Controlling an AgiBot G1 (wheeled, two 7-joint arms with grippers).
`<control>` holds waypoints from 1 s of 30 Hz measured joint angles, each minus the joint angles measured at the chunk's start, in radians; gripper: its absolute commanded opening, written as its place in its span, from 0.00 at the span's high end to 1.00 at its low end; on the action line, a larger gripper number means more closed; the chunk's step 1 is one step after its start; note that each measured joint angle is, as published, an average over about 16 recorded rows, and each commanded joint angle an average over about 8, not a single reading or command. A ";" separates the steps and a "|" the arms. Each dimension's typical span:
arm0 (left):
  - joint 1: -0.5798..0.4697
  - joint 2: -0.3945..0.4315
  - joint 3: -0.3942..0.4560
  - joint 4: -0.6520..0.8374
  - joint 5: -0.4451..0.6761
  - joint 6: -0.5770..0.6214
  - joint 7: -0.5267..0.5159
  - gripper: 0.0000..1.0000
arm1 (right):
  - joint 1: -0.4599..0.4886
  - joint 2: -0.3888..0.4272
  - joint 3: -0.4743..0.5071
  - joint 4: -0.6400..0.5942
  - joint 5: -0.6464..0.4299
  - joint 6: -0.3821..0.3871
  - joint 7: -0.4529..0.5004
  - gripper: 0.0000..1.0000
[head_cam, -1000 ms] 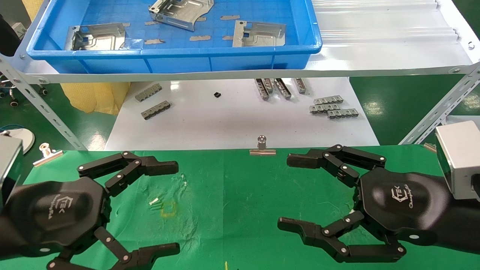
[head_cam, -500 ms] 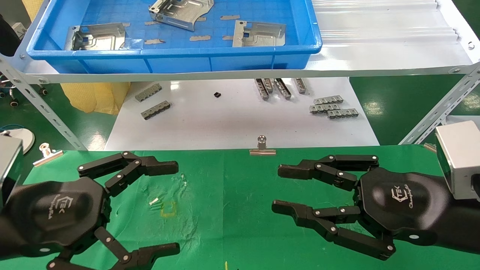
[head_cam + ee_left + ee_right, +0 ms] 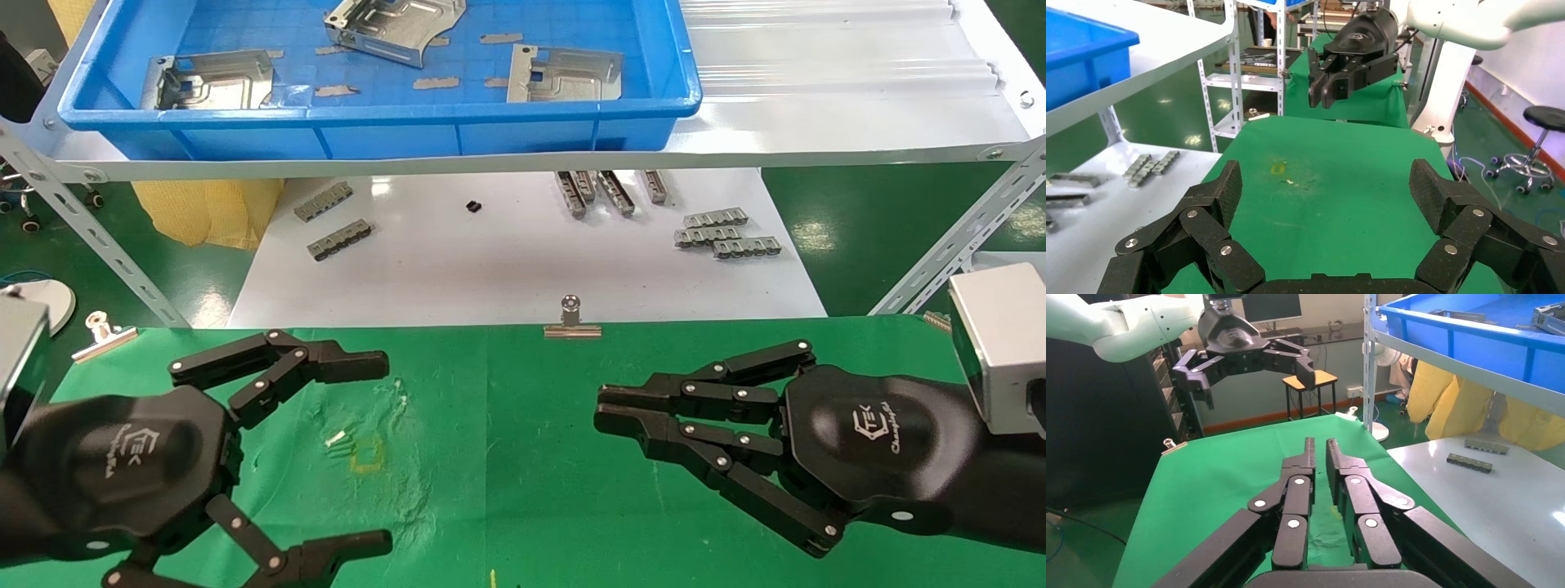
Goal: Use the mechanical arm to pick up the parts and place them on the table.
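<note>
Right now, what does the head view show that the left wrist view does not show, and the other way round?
Only the head view shows the three parts lying inside the blue bin on the shelf, and a binder clip at the far edge of the table.

Only the left wrist view shows a black stool on the floor beyond the table.

Both show the green table, the grey toothed strips on the white board, the left gripper open and the right gripper nearly shut, empty, above the cloth.
</note>
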 measured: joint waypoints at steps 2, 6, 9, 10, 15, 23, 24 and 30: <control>-0.052 0.018 0.008 0.028 0.027 -0.009 -0.002 0.00 | 0.000 0.000 0.000 0.000 0.000 0.000 0.000 1.00; -0.197 0.078 0.036 0.132 0.107 -0.038 0.002 0.00 | 0.000 0.000 0.000 0.000 0.000 0.000 0.000 1.00; -0.332 0.145 0.063 0.256 0.189 -0.090 0.015 0.00 | 0.000 0.000 0.000 0.000 0.000 0.000 0.000 1.00; -0.378 0.171 0.073 0.303 0.218 -0.113 0.021 0.00 | 0.000 0.000 0.000 0.000 0.000 0.000 0.000 1.00; -0.594 0.317 0.125 0.576 0.365 -0.263 0.059 0.00 | 0.000 0.000 0.000 0.000 0.000 0.000 0.000 1.00; -0.817 0.536 0.190 0.980 0.534 -0.563 0.111 0.00 | 0.000 0.000 0.000 0.000 0.000 0.000 0.000 1.00; -0.834 0.558 0.196 1.018 0.548 -0.596 0.113 0.02 | 0.000 0.000 0.000 0.000 0.000 0.000 0.000 1.00; -0.893 0.649 0.229 1.180 0.607 -0.735 0.104 0.75 | 0.000 0.000 0.000 0.000 0.000 0.000 0.000 0.65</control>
